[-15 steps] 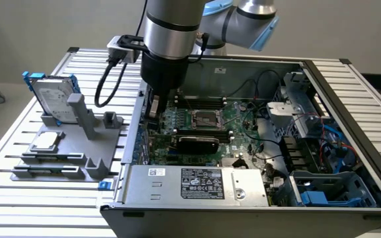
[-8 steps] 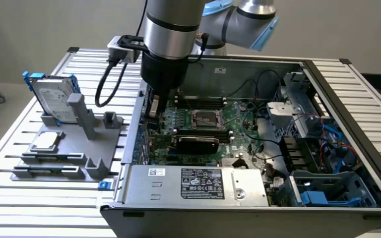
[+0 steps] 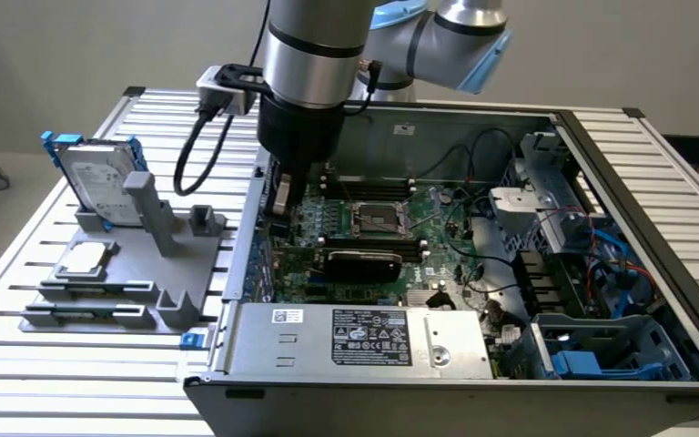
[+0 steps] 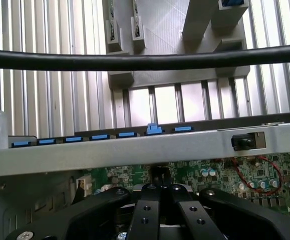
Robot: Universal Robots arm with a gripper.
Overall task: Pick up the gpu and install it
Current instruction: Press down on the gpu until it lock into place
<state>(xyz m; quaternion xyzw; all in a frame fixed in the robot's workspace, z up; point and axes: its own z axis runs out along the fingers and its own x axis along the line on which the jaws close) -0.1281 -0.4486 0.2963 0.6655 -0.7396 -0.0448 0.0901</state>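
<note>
The gpu (image 3: pixel 363 264), a small card with a black rounded-corner shroud, stands on edge on the green motherboard (image 3: pixel 435 218) inside the open computer case, just in front of the long black memory slots. My gripper (image 3: pixel 283 206) hangs over the board close to the case wall on the exterior view's left, up and to the left of the gpu and apart from it. In the wrist view the black fingers (image 4: pixel 147 210) of the gripper (image 4: pixel 160 190) are pressed together with nothing showing between them, above the green board.
A grey fixture (image 3: pixel 119 273) on the slatted table holds a silver hard drive (image 3: pixel 97 177) with a blue frame. The power supply (image 3: pixel 362 337) fills the case's near side. Loose cables and a drive cage (image 3: pixel 592 273) crowd the exterior view's right. A black cable (image 4: pixel 145 60) crosses the wrist view.
</note>
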